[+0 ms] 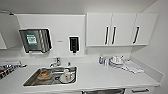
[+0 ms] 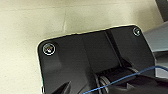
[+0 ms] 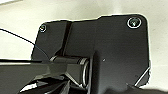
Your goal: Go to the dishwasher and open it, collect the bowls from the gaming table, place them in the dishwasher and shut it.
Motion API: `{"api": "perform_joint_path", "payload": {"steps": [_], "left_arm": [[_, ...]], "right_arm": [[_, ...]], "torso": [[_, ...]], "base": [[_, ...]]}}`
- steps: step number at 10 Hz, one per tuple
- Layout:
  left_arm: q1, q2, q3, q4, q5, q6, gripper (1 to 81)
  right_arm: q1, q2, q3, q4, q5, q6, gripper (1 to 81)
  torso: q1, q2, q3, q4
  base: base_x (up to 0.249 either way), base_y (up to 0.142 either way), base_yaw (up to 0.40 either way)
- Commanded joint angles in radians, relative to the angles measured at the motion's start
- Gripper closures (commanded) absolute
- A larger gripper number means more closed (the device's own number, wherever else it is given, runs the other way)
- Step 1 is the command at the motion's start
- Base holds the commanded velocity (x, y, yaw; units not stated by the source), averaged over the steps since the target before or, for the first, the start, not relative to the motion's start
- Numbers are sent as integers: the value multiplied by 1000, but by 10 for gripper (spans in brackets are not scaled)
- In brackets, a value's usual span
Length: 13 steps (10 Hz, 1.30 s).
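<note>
Grippers' grip state can't tell frm wrist views; head view: dishwasher (image 1: 103,91) top edge under counter (image 1: 100,75) w/ sink (image 1: 51,76).

Right wrist camera: the robot's own dark plate (image 3: 112,55) sits front and centre, a round fitting (image 3: 134,22) gleaming at one corner and a smaller one (image 3: 42,27) at another. A jointed bar (image 3: 72,61) runs beside it, with a ringed cylinder at the joint. A thin dark cable (image 3: 20,37) arcs across a pale, plain surface (image 3: 75,10) behind.
</note>
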Motion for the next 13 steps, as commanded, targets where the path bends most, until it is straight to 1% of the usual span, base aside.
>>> {"api": "perform_joint_path", "payload": {"steps": [1, 2, 3, 4, 5, 6, 7, 9, 10, 11, 13], "left_arm": [[-59, -40, 14, -2, 51, -7, 10], [-42, -86, 60, 1, 42, -5, 10], [-40, -167, 176, 6, 36, -5, 10], [-39, -256, 303, 6, 10, -5, 10], [-39, -354, 430, 3, -30, -5, 10], [-39, -423, 512, 4, -44, -5, 10], [-40, -507, 616, 6, -50, -5, 10], [-39, -686, 840, 10, -130, -4, 10], [-39, -787, 959, 10, -166, -5, 10], [-40, -865, 1047, 12, -200, -2, 10], [-40, -1028, 1210, 15, -260, 6, 10]], "right_arm": [[45, -40, 73, 10, -56, 1, 10], [42, -80, 142, 10, -56, 2, 10], [40, -135, 226, 10, -56, 4, 10], [39, -182, 290, 12, -58, 4, 10], [36, -231, 354, 12, -58, 7, 10], [34, -271, 397, 13, -58, 7, 10], [34, -325, 466, 13, -58, 7, 10], [48, -470, 647, 19, -56, 8, 10], [59, -562, 755, 24, -53, 8, 10], [71, -643, 840, 28, -45, 11, 10], [105, -782, 977, 48, -42, 15, 10]], "torso": [[0, 0, 0, 0], [0, 0, 0, 0], [0, 0, 0, 0], [0, 0, 0, 0], [0, 0, 0, 0], [0, 0, 0, 0], [0, 0, 0, 0], [0, 0, 0, 0], [0, 0, 0, 0], [64, -100, 0, 0], [81, -128, 0, 0]], "base": [[0, 0, 0], [0, 0, 0], [0, 0, 0], [0, 0, 0], [0, 0, 0], [0, 0, 0], [0, 0, 0], [0, 0, 0], [0, 0, 0], [0, 0, 0], [0, 0, 0]]}}
